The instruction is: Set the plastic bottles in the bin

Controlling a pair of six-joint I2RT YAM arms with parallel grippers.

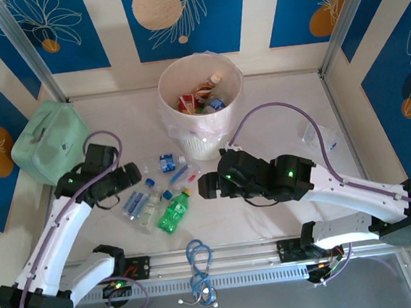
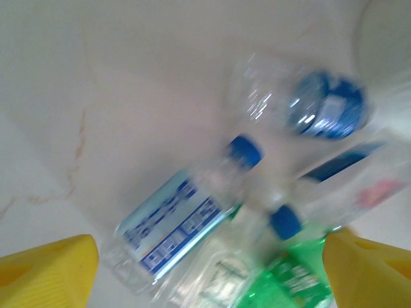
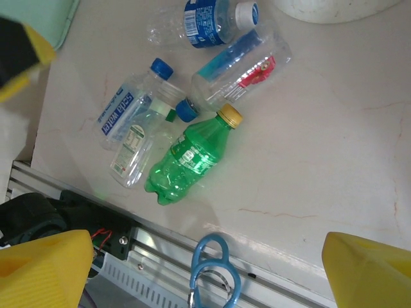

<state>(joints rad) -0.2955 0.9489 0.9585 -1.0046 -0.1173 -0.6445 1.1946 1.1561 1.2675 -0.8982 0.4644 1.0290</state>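
Note:
Several plastic bottles lie in a cluster on the table in front of the bin point(image 1: 190, 142). They include a green bottle point(image 1: 173, 213) point(image 3: 189, 157), a clear one with a blue label point(image 1: 134, 203) point(image 2: 176, 221) point(image 3: 128, 109), and a blue-labelled one point(image 1: 168, 162) point(image 3: 205, 19). More bottles sit inside the bin. My left gripper point(image 1: 135, 175) point(image 2: 205, 276) hangs open well above the table, with nothing between its yellow fingers point(image 2: 45, 273). My right gripper point(image 1: 203, 187) point(image 3: 205, 269) is open and empty to the right of the cluster.
A mint-green soft case point(image 1: 47, 140) rests at the back left. A blue cable loop point(image 1: 199, 260) point(image 3: 215, 269) lies on the metal rail at the near edge. A crumpled clear wrapper point(image 1: 320, 137) is at the right. Bare table lies right of the green bottle.

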